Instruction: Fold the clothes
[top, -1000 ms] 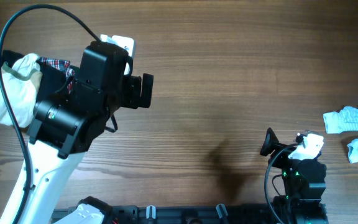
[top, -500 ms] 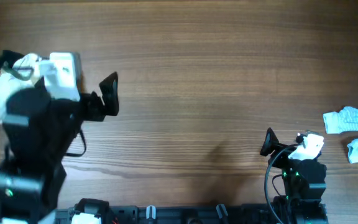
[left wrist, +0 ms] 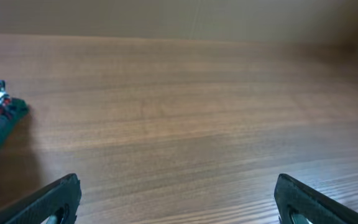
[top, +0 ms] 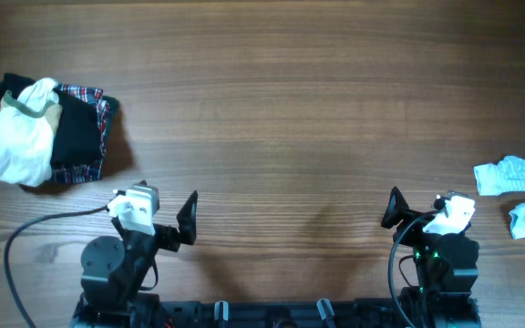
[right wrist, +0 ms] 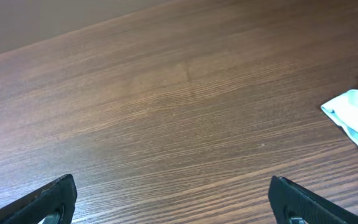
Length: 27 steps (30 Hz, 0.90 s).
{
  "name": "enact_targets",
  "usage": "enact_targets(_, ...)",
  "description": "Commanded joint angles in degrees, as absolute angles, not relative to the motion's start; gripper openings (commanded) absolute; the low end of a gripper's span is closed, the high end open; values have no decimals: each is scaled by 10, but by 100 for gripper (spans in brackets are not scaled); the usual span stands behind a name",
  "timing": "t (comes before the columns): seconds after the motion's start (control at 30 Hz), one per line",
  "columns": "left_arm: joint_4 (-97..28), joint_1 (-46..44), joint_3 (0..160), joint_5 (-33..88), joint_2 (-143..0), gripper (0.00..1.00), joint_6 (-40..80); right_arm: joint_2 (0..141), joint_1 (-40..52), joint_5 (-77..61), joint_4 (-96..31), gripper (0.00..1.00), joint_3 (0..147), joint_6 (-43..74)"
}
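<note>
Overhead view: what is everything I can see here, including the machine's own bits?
white garment with tan trim: one, bundled, far left of the table
black garment: one, beside the white one, lying on the plaid
red-plaid piece: one, under the black, edges showing
pale-blue cloth: cannot tell if one or two, crumpled, right edge, cut off by the frame
table: one, brown wood
cable: one, black, trailing left from the left arm
left arm: one, black and white, near edge, jaws open
right arm: one, black and white, near edge, jaws open
</note>
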State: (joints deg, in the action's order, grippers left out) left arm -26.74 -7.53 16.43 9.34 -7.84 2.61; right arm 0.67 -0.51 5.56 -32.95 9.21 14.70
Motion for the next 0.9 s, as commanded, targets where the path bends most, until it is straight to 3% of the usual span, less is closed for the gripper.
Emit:
enact_targets(0.0, -256, -73, 116, 100, -39, 100, 22, 2, -3, 51, -326, 100, 90, 151)
enact_targets(0.87, -242, -101, 72, 92, -2, 100, 21, 2, -3, 51, -326, 99, 90, 152)
